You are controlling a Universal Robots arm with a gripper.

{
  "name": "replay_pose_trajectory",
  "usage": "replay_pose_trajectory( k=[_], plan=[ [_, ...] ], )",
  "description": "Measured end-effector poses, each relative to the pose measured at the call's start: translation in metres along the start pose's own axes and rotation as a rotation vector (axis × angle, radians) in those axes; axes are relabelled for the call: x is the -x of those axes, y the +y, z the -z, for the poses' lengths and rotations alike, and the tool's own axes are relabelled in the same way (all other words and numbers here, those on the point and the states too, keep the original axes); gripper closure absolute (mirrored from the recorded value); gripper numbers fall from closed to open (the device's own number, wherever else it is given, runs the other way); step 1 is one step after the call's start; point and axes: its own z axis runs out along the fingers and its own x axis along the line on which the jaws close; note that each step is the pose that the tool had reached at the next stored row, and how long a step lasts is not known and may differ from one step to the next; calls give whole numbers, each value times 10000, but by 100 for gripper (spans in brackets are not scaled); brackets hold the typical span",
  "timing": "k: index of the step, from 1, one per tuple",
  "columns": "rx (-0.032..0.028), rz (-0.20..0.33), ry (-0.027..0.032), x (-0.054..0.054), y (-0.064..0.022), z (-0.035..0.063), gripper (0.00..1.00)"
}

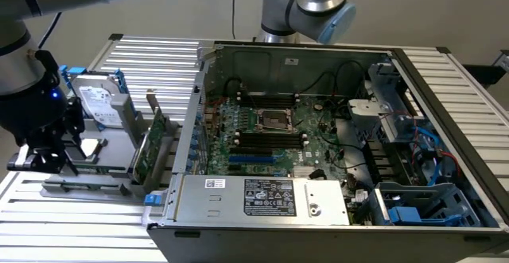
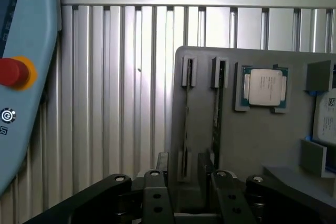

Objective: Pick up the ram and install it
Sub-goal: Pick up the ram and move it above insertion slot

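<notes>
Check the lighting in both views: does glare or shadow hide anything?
Exterior view: even light, faint sheen on the ribbed table, the computer case interior dimmer yet still visible. Wrist view: bright streaks along the ribbed table, the processor lid catches light, the gripper looks dark and dim.

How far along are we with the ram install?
Nothing looks done yet. The gripper hovers over the grey tray, jaws open and empty, lined up with the ram standing edge-on in its holder. Pickup and seating in the black motherboard slots are both not yet done.
</notes>
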Motion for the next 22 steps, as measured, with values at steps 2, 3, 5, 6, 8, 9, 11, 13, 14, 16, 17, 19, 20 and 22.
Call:
replay_pose_trajectory(
  k=[2, 3, 5, 6, 8, 9, 11, 13, 14, 16, 17, 19, 20, 22],
  plan=[
    [-1, 87, 4, 1, 0, -36, 64],
    [-3, 136, 6, 1, 0, -54, 64],
    [-4, 235, 11, 2, 1, -90, 64],
    [-5, 281, 12, 3, 1, -109, 64],
    [-7, 376, 17, 3, 3, -145, 64],
    [-7, 423, 19, 4, 5, -162, 64],
    [-10, 526, 23, 5, 14, -200, 64],
    [-12, 631, 28, 5, 28, -238, 64],
    [-12, 676, 30, 6, 36, -256, 64],
    [-13, 766, 35, 7, 53, -292, 64],
    [-16, 811, 35, 7, 62, -312, 64],
    [-16, 899, 41, 8, 80, -348, 64],
    [-17, 942, 42, 8, 89, -366, 64],
    [-20, 1031, 45, 10, 107, -405, 64]
  ],
)
